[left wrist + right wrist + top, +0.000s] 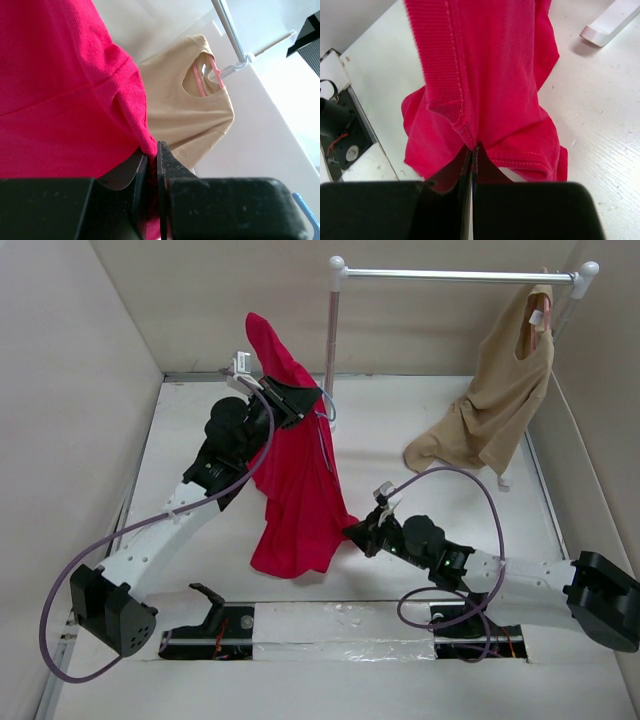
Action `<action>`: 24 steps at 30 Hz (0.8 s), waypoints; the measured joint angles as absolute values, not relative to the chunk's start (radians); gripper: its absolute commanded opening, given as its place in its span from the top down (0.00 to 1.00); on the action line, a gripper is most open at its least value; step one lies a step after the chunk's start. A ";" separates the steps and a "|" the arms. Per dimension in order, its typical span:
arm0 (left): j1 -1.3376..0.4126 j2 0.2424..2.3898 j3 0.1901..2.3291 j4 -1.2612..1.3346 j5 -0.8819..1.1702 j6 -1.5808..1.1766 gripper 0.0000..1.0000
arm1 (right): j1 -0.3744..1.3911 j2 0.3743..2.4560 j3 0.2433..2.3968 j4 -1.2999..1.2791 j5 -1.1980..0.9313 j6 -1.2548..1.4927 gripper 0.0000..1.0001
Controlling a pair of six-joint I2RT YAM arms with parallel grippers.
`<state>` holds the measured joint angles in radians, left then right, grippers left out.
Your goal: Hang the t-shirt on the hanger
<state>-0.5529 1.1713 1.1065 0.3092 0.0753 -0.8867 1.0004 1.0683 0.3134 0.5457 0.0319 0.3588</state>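
Both my grippers are clenched on the t-shirt (300,490). The left gripper (297,400) pinches a fold near its top and holds it raised, and the right gripper (358,536) clamps a hem edge lower down. Red cloth hangs between them, its bottom on the table (420,570). A light-blue bit of the hanger (303,204) shows just beside the left gripper.

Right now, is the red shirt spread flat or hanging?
Hanging in a bunch: the shirt dangles from the left jaws, right jaws pinching its lower edge.
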 measured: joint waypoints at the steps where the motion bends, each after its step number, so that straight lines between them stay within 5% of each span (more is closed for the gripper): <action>1: -0.549 1.184 1.116 0.309 0.078 -0.889 1.00 | 1.013 1.066 0.314 0.546 0.049 0.364 1.00; 16: -0.540 1.249 1.003 0.495 0.100 -0.897 1.00 | 1.134 0.831 0.621 0.065 0.171 0.342 1.00; 24: -0.544 1.242 0.848 0.506 0.167 -0.938 1.00 | 1.134 1.054 0.791 0.053 0.148 0.310 1.00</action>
